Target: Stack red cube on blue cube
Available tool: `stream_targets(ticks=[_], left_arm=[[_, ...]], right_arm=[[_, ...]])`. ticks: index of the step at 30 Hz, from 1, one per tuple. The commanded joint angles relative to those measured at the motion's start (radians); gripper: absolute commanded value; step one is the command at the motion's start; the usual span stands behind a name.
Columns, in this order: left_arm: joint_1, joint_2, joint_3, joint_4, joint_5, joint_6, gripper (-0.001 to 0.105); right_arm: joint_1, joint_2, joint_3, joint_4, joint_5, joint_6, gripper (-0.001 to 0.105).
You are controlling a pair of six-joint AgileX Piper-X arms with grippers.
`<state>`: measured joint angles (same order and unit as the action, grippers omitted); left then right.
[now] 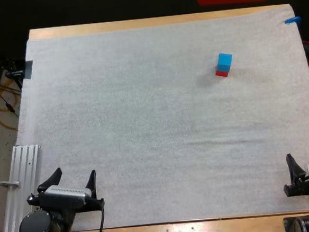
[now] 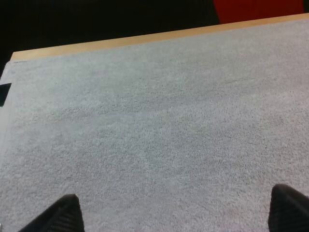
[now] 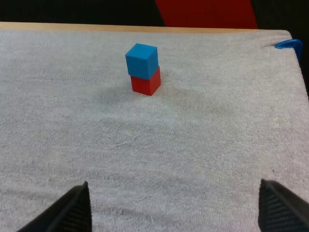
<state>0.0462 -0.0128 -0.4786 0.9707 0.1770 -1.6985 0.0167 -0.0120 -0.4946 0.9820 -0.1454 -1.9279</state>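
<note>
Cubes: blue cube (image 1: 225, 61) sits on top of red cube (image 1: 221, 73), a two-high stack, upright. This order is the reverse of the one the task names. The red cube rests directly on the white mat (image 1: 144, 122), in the far right part of it in the high view. In the right wrist view the blue cube is turned a little against the red one beneath, so their edges do not line up exactly. Nothing else touches the stack.

Left gripper (image 1: 74, 176): at the near left edge of the mat, fingers spread wide, holding nothing. Its wrist view has both fingers (image 2: 63, 217) standing well apart over bare mat.

Right gripper (image 1: 306, 157): at the near right edge of the mat, also spread wide and holding nothing. Its wrist view looks between the two fingers (image 3: 77, 208) toward the stack, which is well apart from them.

Both grippers are far from the cubes.

Surroundings: the mat covers nearly all of the wooden counter (image 1: 137, 24). A ribbed metal rail (image 1: 22, 178) lies along the mat's left edge, just beside the left gripper.
</note>
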Motion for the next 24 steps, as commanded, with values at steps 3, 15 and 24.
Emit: stream_targets(ticks=[3,15,24], left_arm=[[0.001,-0.136,-0.008,-0.007,0.001,-0.003,0.075],[0.001,-0.136,-0.011,-0.007,0.008,-0.003,0.075],[-0.038,0.004,-0.169,0.004,0.047,-0.003,0.075]], right_arm=[[0.001,-0.039,-0.003,-0.006,-0.010,0.004,0.069],[0.001,-0.027,-0.003,-0.006,-0.010,0.022,0.069],[0.001,0.162,-0.132,-0.005,-0.078,0.035,0.069]])
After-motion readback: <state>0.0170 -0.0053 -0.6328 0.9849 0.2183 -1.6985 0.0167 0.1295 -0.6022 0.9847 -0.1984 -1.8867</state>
